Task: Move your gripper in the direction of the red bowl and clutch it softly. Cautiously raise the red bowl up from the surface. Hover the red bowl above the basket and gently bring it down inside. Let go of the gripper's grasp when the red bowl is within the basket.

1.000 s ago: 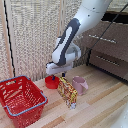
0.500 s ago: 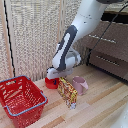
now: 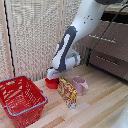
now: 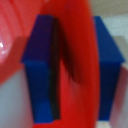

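Observation:
The red bowl point(image 3: 51, 83) rests on the wooden table, right of the red basket point(image 3: 31, 108) in the exterior view. The white arm bends down over it and my gripper point(image 3: 54, 76) sits at the bowl's rim. In the wrist view the gripper point(image 4: 75, 70) straddles the bowl's red rim point(image 4: 82, 40). One blue finger point(image 4: 40, 65) is on each side of the wall and the left one still stands clear of it as the gripper closes. The basket holds nothing visible.
A pink cup point(image 3: 80, 85) stands just right of the bowl in the exterior view. An upright yellow snack bag point(image 3: 67, 93) stands in front of it. A slatted screen point(image 3: 35, 35) backs the table, and a dark drawer cabinet point(image 3: 107, 50) is at the right.
The arm has dropped slightly onto the bowl's rim. The bowl, basket, cup and bag stay where they were.

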Motion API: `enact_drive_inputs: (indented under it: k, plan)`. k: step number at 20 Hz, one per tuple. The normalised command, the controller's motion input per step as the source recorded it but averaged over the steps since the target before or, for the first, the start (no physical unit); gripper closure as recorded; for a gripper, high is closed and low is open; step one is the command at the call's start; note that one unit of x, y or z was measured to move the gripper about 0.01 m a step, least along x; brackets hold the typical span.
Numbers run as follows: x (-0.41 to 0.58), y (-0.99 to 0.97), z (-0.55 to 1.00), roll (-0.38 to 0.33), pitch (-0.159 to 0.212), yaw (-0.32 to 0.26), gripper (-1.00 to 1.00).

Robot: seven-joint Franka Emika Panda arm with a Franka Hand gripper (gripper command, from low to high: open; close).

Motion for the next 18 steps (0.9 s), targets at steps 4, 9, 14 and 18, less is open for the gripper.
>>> enact_drive_inputs:
  k: [4, 9, 14, 18]
  plan:
    - [0.23, -0.02, 0.34, 0.108, 0.042, -0.013, 1.0]
    - [0.203, -0.08, 0.63, 0.156, 0.048, 0.0, 1.0]
    - [0.217, -0.01, 0.69, 0.148, 0.101, 0.021, 1.0]
    - [0.19, 0.01, 0.79, 0.113, 0.104, 0.024, 1.0]
